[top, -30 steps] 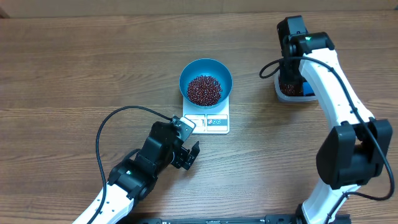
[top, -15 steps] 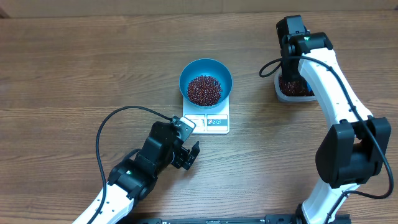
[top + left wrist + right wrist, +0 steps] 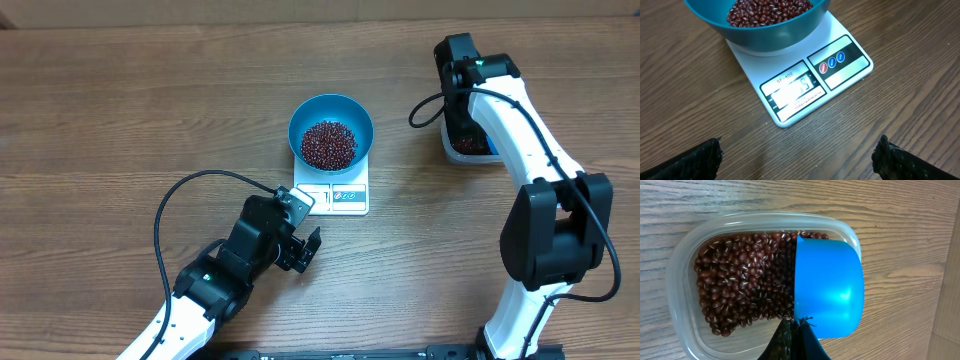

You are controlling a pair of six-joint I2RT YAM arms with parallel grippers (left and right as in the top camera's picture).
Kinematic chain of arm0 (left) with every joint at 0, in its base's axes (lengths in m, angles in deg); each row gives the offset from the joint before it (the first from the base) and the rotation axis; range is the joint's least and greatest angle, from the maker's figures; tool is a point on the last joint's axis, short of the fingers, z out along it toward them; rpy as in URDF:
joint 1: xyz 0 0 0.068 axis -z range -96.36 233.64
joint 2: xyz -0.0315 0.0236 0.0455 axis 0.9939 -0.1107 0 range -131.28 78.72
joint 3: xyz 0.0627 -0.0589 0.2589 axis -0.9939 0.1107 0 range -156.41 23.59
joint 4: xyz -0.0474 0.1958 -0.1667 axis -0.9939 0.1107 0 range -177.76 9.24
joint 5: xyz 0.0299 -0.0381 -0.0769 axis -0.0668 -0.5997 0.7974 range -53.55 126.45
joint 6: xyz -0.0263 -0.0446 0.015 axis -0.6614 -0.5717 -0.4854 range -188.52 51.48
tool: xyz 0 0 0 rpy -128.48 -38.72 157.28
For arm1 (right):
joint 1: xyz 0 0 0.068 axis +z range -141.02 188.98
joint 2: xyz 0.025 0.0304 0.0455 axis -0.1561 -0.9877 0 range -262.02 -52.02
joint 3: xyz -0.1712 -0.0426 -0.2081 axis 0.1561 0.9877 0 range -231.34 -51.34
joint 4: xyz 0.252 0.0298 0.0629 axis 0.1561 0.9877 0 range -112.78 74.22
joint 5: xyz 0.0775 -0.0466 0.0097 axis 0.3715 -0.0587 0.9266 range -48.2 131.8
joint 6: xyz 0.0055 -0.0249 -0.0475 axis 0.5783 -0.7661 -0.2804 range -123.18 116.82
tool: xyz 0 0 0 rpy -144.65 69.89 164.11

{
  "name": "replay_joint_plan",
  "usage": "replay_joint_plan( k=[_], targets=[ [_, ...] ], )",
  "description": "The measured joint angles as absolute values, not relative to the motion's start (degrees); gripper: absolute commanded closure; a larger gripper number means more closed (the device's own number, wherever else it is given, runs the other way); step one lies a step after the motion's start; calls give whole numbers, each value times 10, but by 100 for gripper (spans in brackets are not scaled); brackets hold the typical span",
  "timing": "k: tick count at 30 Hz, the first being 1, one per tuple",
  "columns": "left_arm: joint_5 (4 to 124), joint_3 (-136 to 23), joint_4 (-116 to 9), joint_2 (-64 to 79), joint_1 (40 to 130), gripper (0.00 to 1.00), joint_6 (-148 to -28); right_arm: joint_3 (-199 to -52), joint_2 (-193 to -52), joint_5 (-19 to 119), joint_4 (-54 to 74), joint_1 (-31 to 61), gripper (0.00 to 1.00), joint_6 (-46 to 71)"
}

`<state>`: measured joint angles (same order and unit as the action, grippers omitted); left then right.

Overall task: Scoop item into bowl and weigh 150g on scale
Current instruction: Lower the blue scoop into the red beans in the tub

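Note:
The blue bowl [image 3: 331,112] stands on the white scale [image 3: 335,197] and holds a heap of red-brown beans [image 3: 329,145]. In the left wrist view the bowl [image 3: 765,37] and the scale [image 3: 840,75] lie just ahead of my left gripper [image 3: 797,156], which is open over bare wood. That gripper [image 3: 305,250] sits below and left of the scale. My right gripper [image 3: 799,326] is shut on the handle of a small blue scoop [image 3: 827,287]. The scoop hangs over the right part of a clear tub [image 3: 685,250] of beans [image 3: 740,280].
The clear tub [image 3: 468,152] stands at the right of the table, mostly hidden under my right arm [image 3: 500,110]. A black cable [image 3: 190,190] loops from the left arm across the wood. The scale's display [image 3: 792,90] is lit but too washed out to read.
My right arm has shifted slightly left over the tub. The left arm, bowl and scale have not moved.

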<state>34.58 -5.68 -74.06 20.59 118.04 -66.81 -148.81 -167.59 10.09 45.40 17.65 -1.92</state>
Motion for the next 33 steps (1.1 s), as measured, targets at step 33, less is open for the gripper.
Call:
replay_joint_plan(
  k=[33],
  targets=[
    [346,-57,-741,206,1180,1,-668,-1512,-1678,342,456,138,96,-19]
  ],
)
